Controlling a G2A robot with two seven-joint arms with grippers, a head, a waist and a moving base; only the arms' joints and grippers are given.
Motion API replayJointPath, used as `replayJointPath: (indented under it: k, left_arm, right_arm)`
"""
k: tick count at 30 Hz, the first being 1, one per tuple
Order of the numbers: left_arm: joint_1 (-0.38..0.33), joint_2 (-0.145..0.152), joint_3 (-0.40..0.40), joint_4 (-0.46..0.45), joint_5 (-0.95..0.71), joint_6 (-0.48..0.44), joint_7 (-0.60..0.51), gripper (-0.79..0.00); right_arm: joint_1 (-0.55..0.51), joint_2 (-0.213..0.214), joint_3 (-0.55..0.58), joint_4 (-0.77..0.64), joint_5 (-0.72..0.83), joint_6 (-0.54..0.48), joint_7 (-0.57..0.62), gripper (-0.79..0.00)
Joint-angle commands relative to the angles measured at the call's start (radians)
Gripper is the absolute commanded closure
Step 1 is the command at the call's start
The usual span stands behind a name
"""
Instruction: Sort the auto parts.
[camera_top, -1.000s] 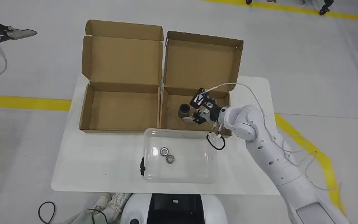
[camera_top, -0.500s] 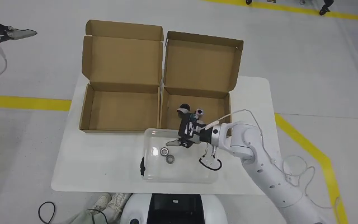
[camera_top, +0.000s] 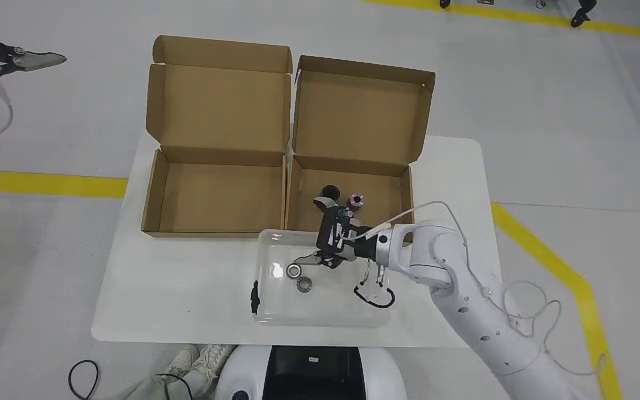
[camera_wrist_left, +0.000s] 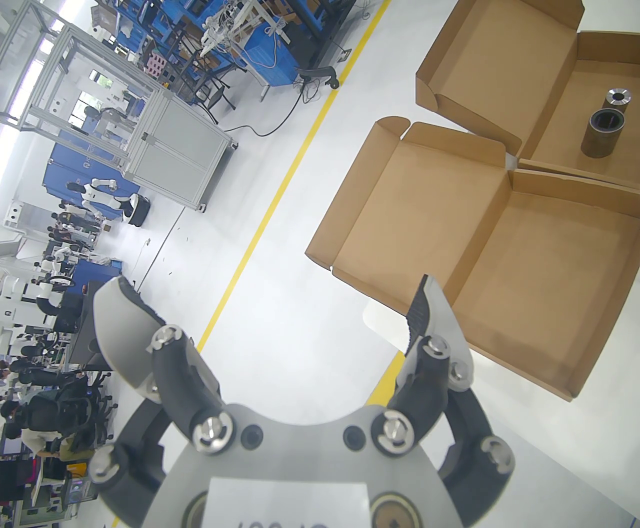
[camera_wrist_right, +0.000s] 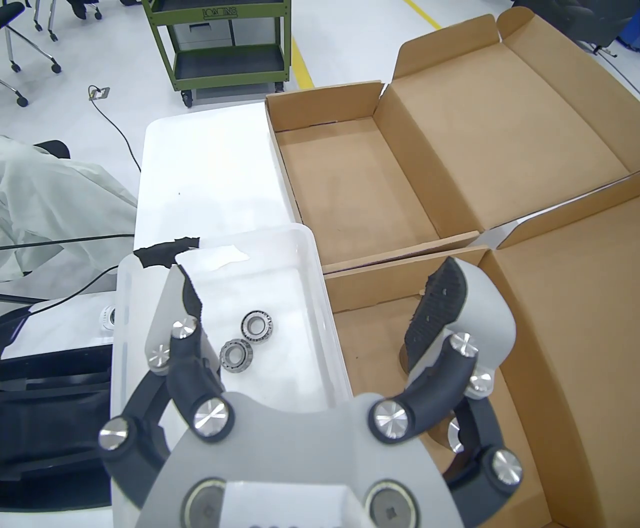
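While poised at the clear bin's (camera_top: 262, 240) far rim with right gripper (camera_wrist_right: 315, 300) spread wide and empty, eyeing two bearings (camera_wrist_right: 257, 324) close together on its floor. Small, hard, slick steel, probably dense: pinch across the outer ring.

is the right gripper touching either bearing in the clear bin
Apart. Right wrist view shows bare clear bin floor between the open right gripper and both bearings.

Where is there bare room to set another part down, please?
The left cardboard box is bare throughout, and so is the white table left of the clear bin. Crowded: the left side of the right cardboard box, with two metal sleeves and the right gripper, jaws open, straddling the bin wall near two bearings.
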Motion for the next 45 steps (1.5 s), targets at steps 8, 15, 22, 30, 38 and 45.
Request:
replayJointPath:
  k: [8,15,22,30,38,45]
  left_arm:
    - [0.000,0.000,0.000,0.000,0.000,0.000,0.000,-0.785]
    - [0.000,0.000,0.000,0.000,0.000,0.000,0.000,-0.785]
    - [0.000,0.000,0.000,0.000,0.000,0.000,0.000,-0.785]
    - [0.000,0.000,0.000,0.000,0.000,0.000,0.000,-0.785]
    - [0.000,0.000,0.000,0.000,0.000,0.000,0.000,-0.785]
    - [0.000,0.000,0.000,0.000,0.000,0.000,0.000,-0.785]
  right_arm:
    - [-0.010,0.000,-0.020,-0.003,-0.027,0.005,0.015,-0.785]
    - [0.005,-0.010,-0.081,0.008,-0.059,0.027,0.070,-0.785]
    - [0.015,-0.021,-0.133,0.047,-0.063,0.029,0.070,-0.680]
    - [0.041,-0.037,-0.189,0.090,-0.065,0.033,0.101,-0.680]
    - [0.070,-0.056,-0.246,0.174,-0.035,0.035,0.151,-0.656]
    - [0.103,-0.073,-0.291,0.215,-0.106,0.073,0.171,-0.606]
